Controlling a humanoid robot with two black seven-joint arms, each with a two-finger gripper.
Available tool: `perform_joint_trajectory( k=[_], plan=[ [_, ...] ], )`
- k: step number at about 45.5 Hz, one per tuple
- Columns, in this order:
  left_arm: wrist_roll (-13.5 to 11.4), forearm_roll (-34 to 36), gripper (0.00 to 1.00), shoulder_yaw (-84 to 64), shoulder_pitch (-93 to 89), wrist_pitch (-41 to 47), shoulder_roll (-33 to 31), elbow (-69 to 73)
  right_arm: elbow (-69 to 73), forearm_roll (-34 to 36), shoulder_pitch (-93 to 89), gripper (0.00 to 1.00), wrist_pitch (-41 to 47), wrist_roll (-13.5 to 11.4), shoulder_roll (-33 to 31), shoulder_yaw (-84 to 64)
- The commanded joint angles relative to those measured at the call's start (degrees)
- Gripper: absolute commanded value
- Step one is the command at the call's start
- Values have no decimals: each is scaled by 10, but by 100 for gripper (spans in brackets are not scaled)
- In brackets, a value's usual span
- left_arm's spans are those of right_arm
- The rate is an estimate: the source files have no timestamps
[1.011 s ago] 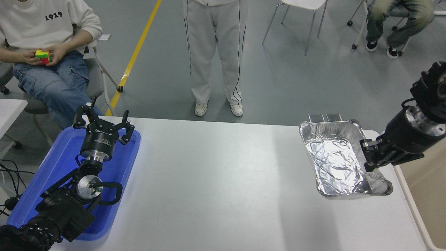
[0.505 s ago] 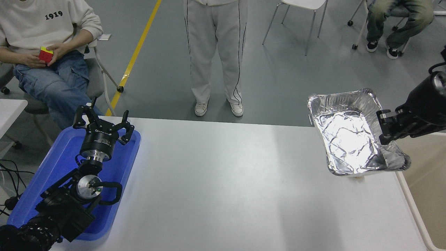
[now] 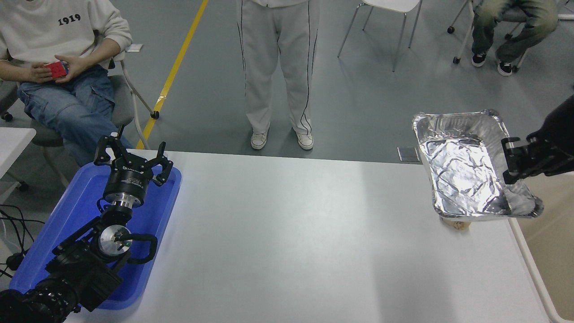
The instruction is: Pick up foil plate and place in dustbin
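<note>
Over on the left, the left gripper point(image 3: 132, 154) sits parked above the blue tray point(image 3: 54, 237), its fingers spread wide with nothing between them, the arm running back to the lower left corner. Behind it, a seated person in a white sweatshirt point(image 3: 54, 27) turns a red cube point(image 3: 56, 69) in both hands. The white worktop point(image 3: 287, 242) stretches across the middle, and beyond its far edge stands a person in pale trousers point(image 3: 278, 67).

Now to the right side: the foil plate point(image 3: 466, 170) is up off the worktop, tilted, hanging over the worktop's far right corner with its shiny crinkled inside facing the camera. The right gripper point(image 3: 515, 163) comes in from the right edge and has the plate by its right-hand rim, fingers closed on the foil. Just beneath the plate's near end, a small tan paper ball point(image 3: 456, 224) peeks out on the worktop. At the far right, past the worktop's edge, a strip of the beige dustbin point(image 3: 549, 242) shows, below and to the right of the held plate.
</note>
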Motion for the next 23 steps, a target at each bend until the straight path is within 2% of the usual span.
perform_joint_trajectory(
  k=[1, 15, 23],
  plan=[
    [0, 0, 100, 0, 0, 0, 0, 0, -4, -6, -1, 0, 0, -1, -57, -47],
    [0, 0, 100, 0, 0, 0, 0, 0, -49, -80, -14, 0, 0, -2, -171, -51],
    [0, 0, 100, 0, 0, 0, 0, 0, -131, -85, -70, 0, 0, -1, -210, -37]
  ],
)
